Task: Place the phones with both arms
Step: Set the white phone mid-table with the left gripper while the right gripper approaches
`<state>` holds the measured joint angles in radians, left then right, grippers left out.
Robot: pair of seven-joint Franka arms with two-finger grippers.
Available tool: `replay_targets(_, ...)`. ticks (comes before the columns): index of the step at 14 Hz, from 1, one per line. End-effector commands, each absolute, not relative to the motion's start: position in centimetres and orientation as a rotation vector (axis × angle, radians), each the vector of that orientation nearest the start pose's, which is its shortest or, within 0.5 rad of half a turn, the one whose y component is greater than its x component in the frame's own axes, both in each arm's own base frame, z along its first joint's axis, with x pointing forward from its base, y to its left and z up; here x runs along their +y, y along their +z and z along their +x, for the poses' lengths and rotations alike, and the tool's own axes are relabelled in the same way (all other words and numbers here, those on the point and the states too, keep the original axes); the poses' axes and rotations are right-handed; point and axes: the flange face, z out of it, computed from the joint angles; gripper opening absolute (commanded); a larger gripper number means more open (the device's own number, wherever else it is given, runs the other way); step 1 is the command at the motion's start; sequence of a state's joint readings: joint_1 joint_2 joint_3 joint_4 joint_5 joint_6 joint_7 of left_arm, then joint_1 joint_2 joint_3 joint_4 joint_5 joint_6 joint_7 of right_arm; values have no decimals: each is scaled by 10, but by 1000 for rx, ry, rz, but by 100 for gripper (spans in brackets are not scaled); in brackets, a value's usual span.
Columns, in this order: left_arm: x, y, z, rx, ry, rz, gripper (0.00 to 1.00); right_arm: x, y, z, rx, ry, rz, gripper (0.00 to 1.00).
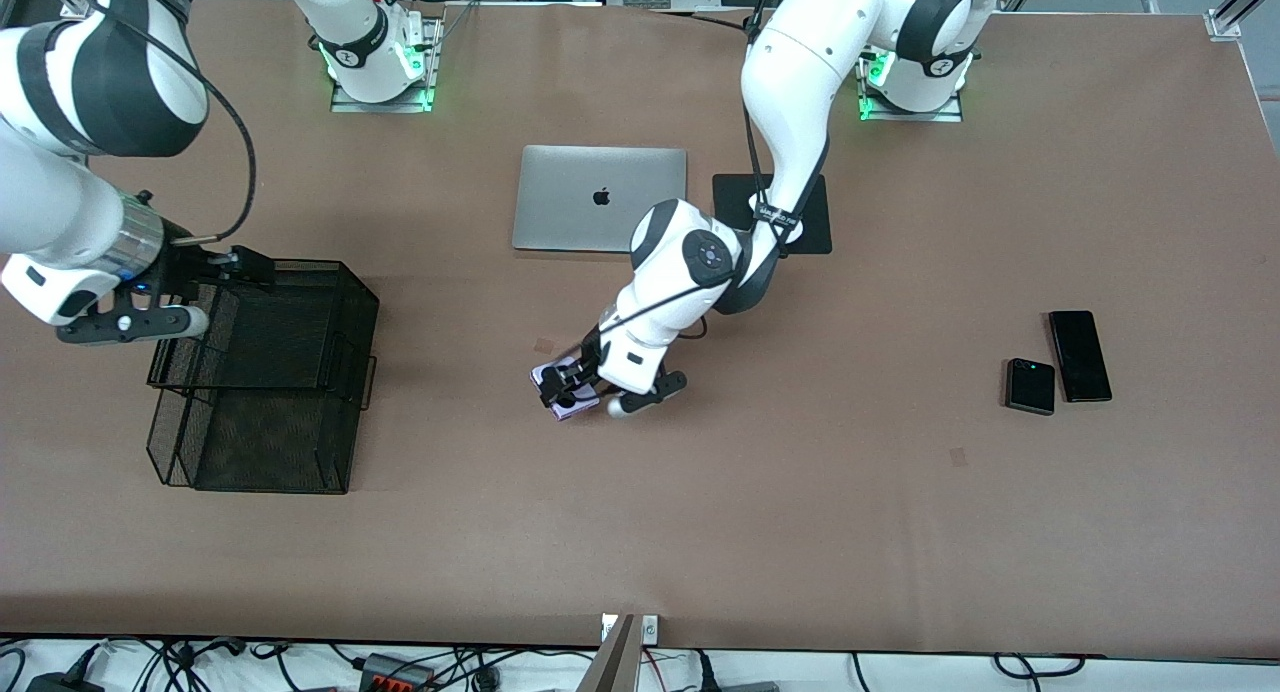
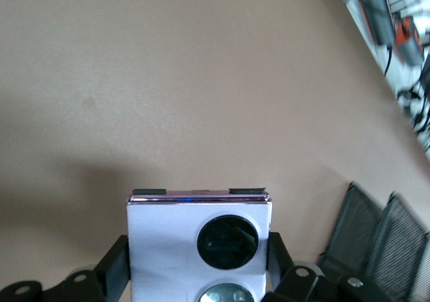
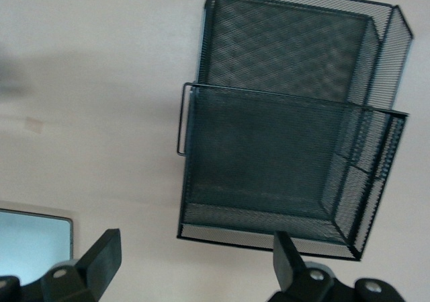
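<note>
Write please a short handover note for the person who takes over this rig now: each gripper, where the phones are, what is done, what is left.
Left gripper: shut on the lilac-white phone, at mid-table, nearer to the front camera than the laptop; it is held up off the table.
Right gripper: open, empty, waiting over the black mesh tray at the right arm's end.
Squarish black phone and longer black phone: side by side on the table at the left arm's end, untouched.
Done: first phone gripped.
Left: no phone is in the tray yet; place all three, probably there.
</note>
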<state>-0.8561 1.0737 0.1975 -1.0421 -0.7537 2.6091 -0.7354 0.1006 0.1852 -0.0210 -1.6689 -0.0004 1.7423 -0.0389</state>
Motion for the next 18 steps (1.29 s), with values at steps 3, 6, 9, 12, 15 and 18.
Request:
replay_targets(3, -568, 212, 587, 170, 322, 2609, 29, 54, 473, 610, -174, 185, -3118, 100)
replay_targets(6, -576, 191, 574, 35, 341, 2674, 24, 60, 469, 611, -193, 188, -3118, 100)
replay_targets(9, -577, 182, 571, 30, 337, 2684, 62, 61, 468, 611, -196, 188, -3118, 100)
replay_targets(12, -577, 180, 571, 38, 339, 2682, 100, 64, 468, 611, -205, 188, -3118, 100)
replay_targets(15, -569, 186, 580, 68, 344, 2674, 100, 66, 470, 611, -210, 183, -3118, 100)
replay_targets(18, -531, 235, 612, 137, 330, 2635, 100, 68, 473, 613, -215, 162, -3118, 100)
